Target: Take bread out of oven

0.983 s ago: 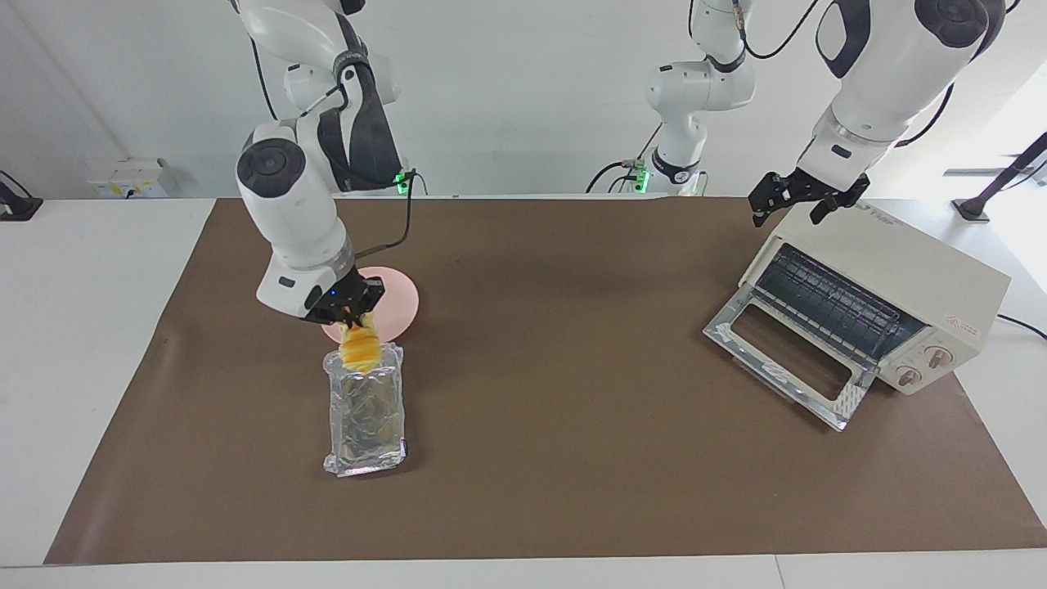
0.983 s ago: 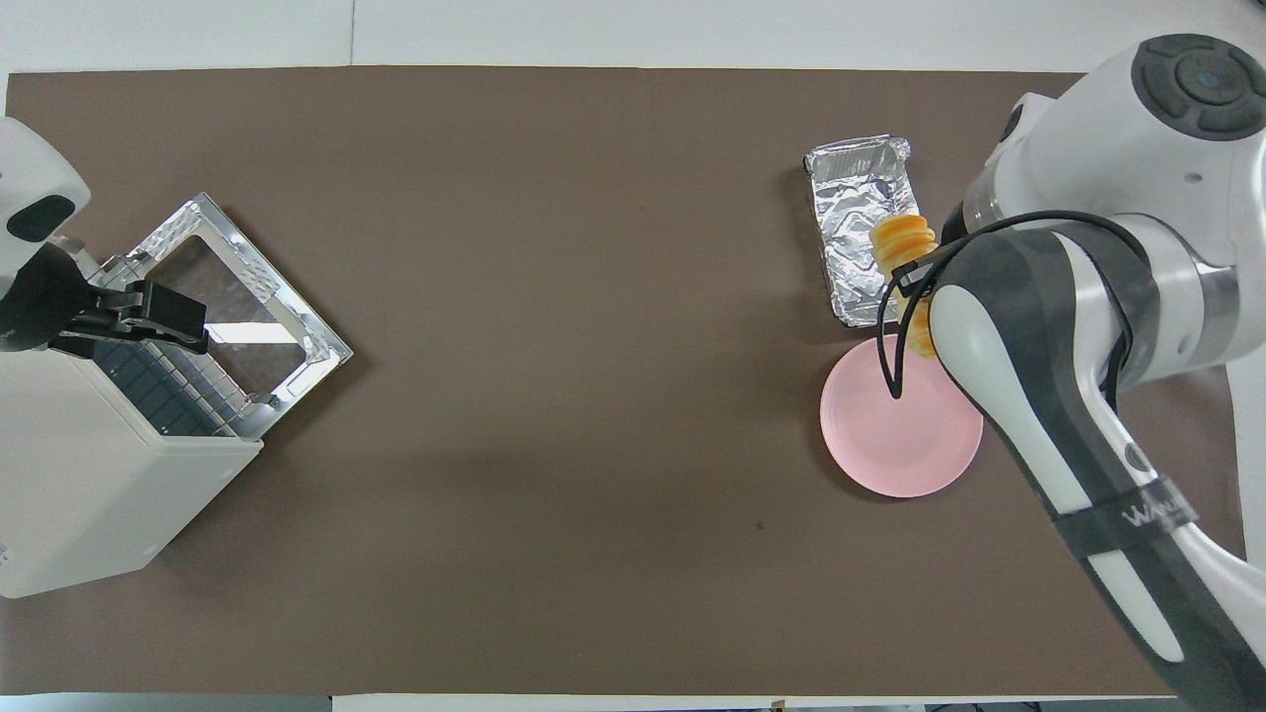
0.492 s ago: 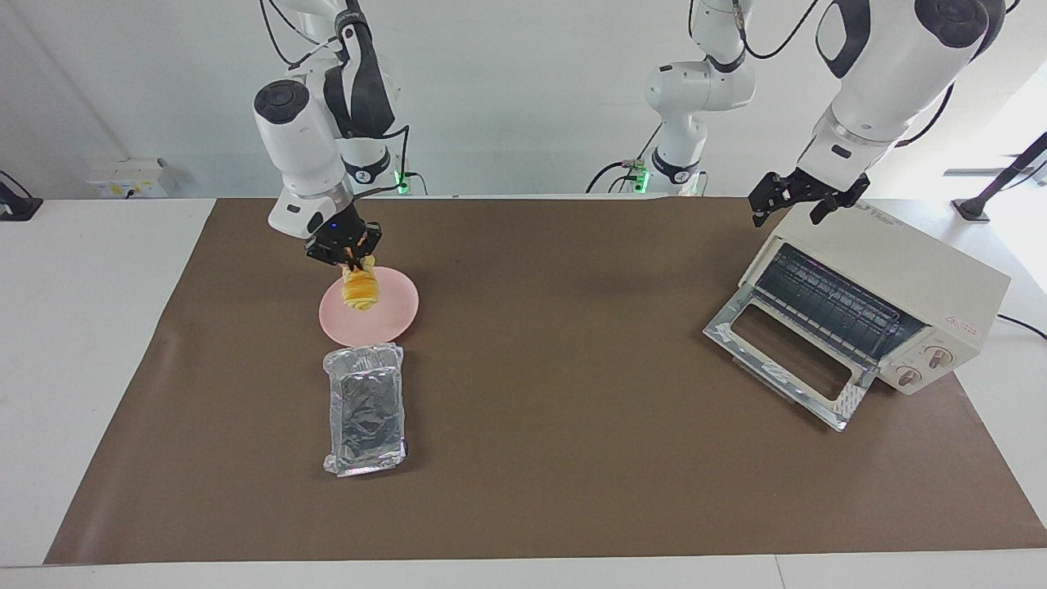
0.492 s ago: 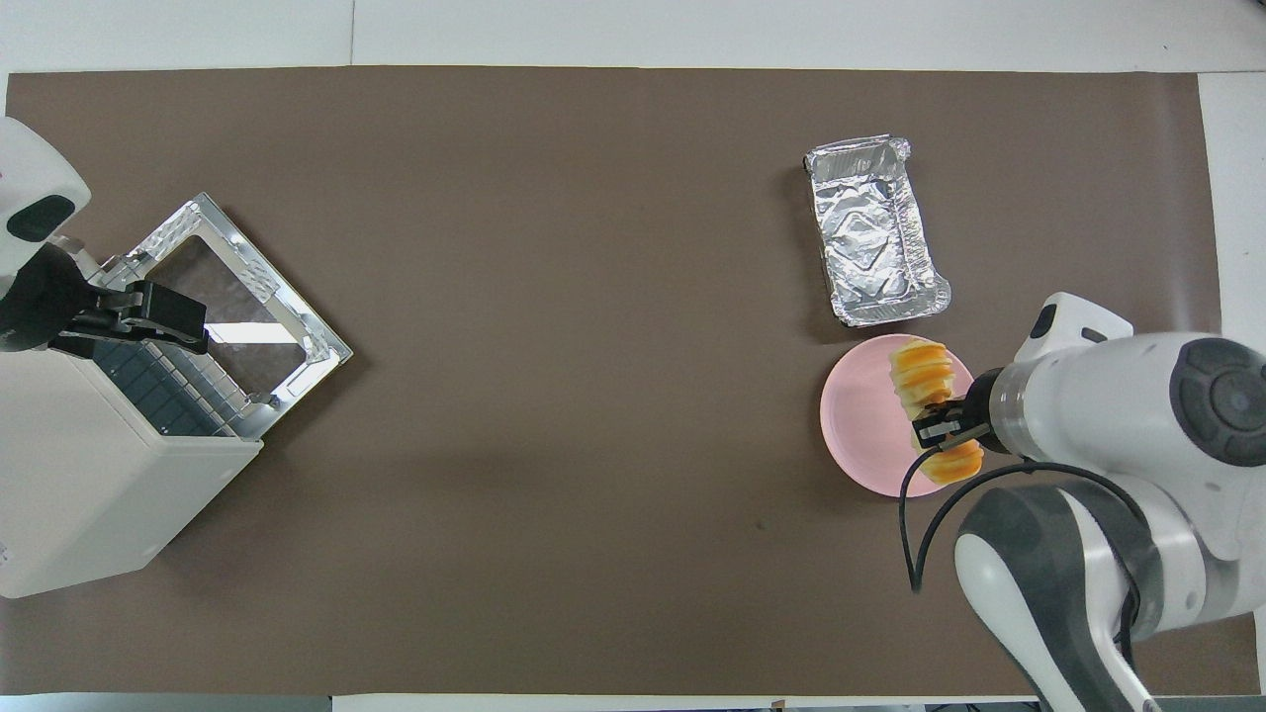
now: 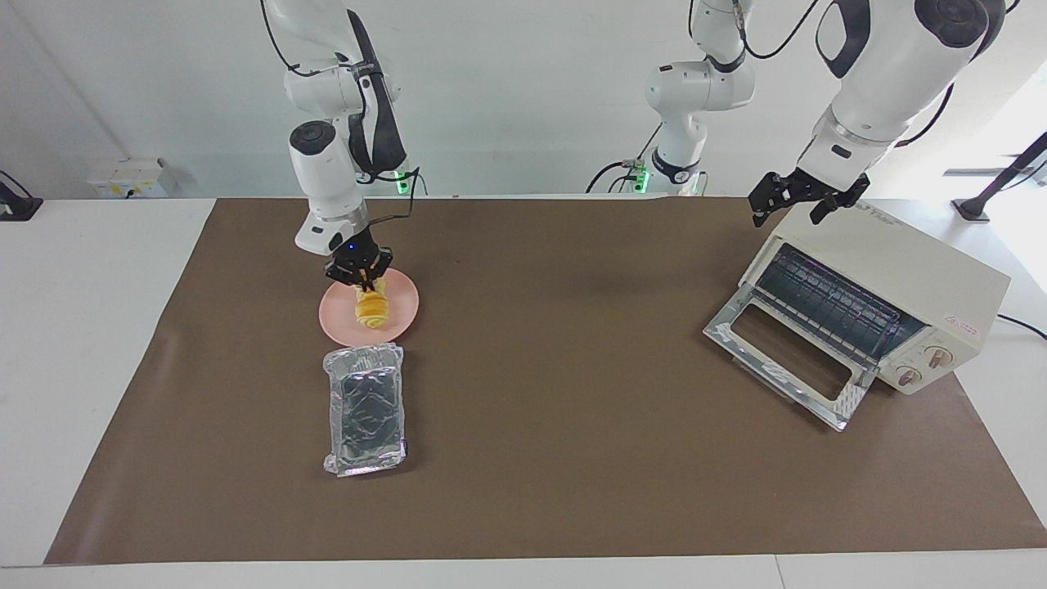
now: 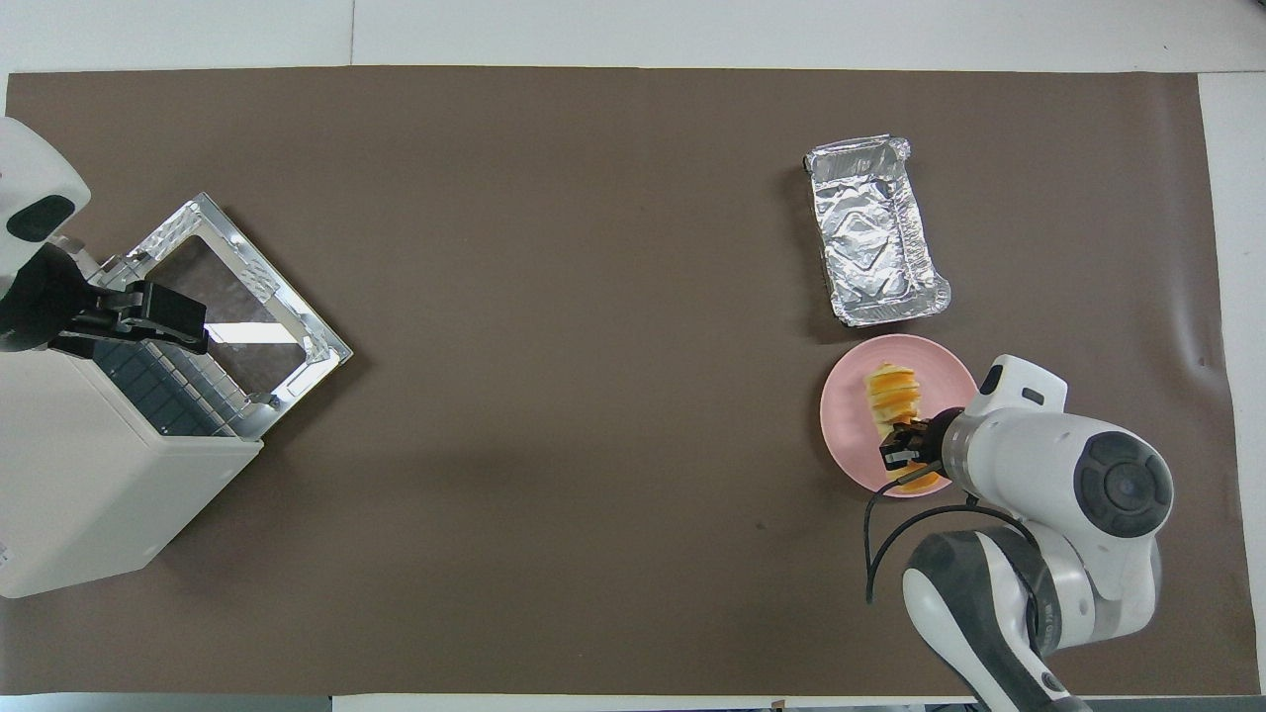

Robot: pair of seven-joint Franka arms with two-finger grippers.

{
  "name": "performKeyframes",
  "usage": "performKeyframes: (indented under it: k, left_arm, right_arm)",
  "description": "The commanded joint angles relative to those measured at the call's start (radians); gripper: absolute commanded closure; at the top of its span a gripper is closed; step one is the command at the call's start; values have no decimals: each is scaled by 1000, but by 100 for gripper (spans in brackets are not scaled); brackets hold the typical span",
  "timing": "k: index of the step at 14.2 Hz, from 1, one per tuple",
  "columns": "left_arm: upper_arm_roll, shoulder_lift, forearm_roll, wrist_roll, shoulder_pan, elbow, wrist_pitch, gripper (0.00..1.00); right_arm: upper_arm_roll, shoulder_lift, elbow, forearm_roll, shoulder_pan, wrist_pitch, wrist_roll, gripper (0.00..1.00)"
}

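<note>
Right claw (image 6: 902,450) grips bread (image 6: 893,398) (over plate (image 6: 847,415)).

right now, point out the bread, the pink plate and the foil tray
bread (image 5: 372,309): facing view, ridged middle of the loaf
pink plate (image 5: 406,304): facing view, bare rim toward the left arm's end
foil tray (image 6: 874,240): overhead view, crinkled floor of the tray

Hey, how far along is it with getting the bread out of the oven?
Nearly finished. Done: the oven stands open with a bare rack, and the foil tray lies empty on the table. In hand: the right gripper is shut on the bread, holding it over the pink plate. Left: letting go and pulling away. The left gripper waits open over the oven's top.
</note>
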Motion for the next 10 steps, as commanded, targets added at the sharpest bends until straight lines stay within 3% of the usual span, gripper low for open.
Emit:
performKeyframes:
  k: [1,3,4,5,7,10]
  left_arm:
    - [-11,-25,-8,2,18,-19,0,0]
    - [-11,-25,-8,3,18,-19,0,0]
    - [-13,-25,-8,2,18,-19,0,0]
    - [-11,-25,-8,3,18,-19,0,0]
    - [-11,-25,-8,2,18,-19,0,0]
    - [-11,-25,-8,2,18,-19,0,0]
  right_arm:
    - [2,8,5,25,8,14,-12,100]
    - [2,8,5,26,11,8,-7,100]
    - [2,8,7,25,11,2,7,67]
    - [2,8,10,25,10,-4,7,1]
    - [2,8,62,25,8,-74,4,0]
    - [1,8,239,25,-19,-333,-10,0]
